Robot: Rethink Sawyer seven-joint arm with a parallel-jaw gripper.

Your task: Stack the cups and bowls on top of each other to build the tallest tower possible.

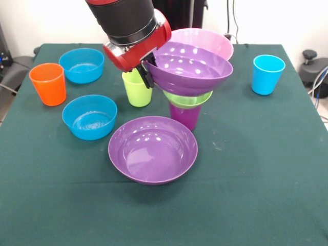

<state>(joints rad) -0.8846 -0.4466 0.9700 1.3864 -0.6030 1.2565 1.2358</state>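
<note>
The tower stands mid-table: a purple cup (185,117) with the small green bowl (189,99) on its mouth. My gripper (148,77) comes down from the top left and is shut on the left rim of a wide purple bowl (192,69), which sits slightly tilted on or just above the green bowl. The lime green cup (136,91) stands just behind and below the gripper. The second wide purple bowl (152,149) lies on the cloth in front of the tower. The pink bowl (207,41) is behind the held bowl, partly hidden.
The orange cup (48,83) and two small blue bowls (82,65) (89,117) stand at the left. The light blue cup (267,74) stands alone at the right. The green table cloth (256,179) covers the table to its edges.
</note>
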